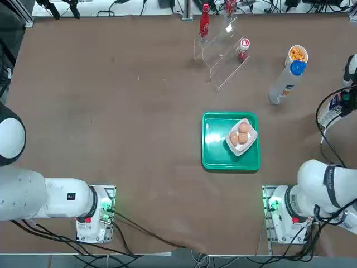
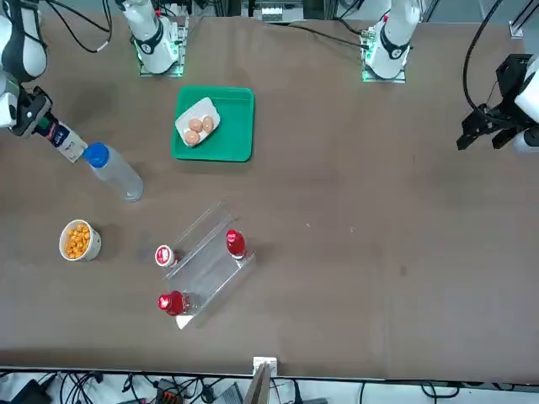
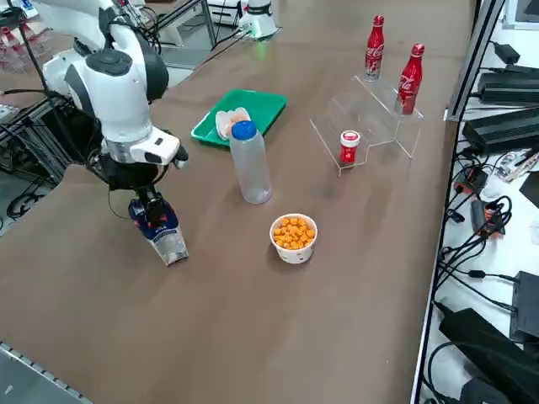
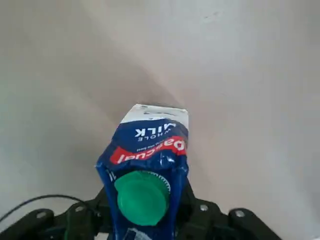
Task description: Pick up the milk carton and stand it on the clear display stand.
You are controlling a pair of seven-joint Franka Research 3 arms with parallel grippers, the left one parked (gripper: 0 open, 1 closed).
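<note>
- Clenching around the milk carton (image 3: pixel 160 234) with the right gripper (image 3: pixel 148 200), left of centre in the right side view.
- Slanting along the carton's long axis, cap end up by the gripper, base pointing down toward the lower right of that frame; in the right wrist view, turning the green cap (image 4: pixel 143 198) toward the camera.
- Showing a white cup (image 3: pixel 293 239) of orange pieces just below the frame's centre.
- Showing the blue-capped bottle (image 3: pixel 251 164) standing near centre.
- Spreading the clear display stand (image 3: pixel 370 114) across the upper right, well apart from the carton.
- Showing the green tray (image 3: pixel 268 110) at upper centre.
</note>
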